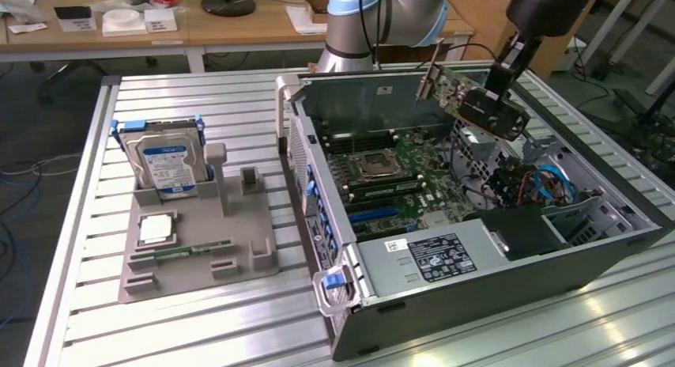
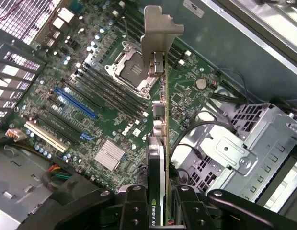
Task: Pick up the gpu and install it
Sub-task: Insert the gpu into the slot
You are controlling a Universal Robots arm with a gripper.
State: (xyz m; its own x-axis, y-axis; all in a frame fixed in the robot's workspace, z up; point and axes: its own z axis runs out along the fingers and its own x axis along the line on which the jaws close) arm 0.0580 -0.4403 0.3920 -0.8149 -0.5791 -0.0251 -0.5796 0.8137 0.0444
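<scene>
The gripper [image 1: 508,81] was clamped on the gpu [image 1: 475,104], its two black fingers [image 2: 134,211] pressing on both faces of the card, which hung tilted in the air above the open computer case [image 1: 590,248], not touching anything inside. In the wrist view the card stood edge-on over the green motherboard [image 2: 187,91], between the CPU socket [image 2: 130,72] and the grey drive cage [image 2: 244,143], with black cables [image 2: 187,139] curving just beside it and the blue slot [image 2: 75,103] well apart. On the exterior view's left, the hard drive [image 1: 164,161] and the memory stick [image 1: 195,249] rested in the grey holder [image 1: 248,225] on the table [image 1: 190,335].
</scene>
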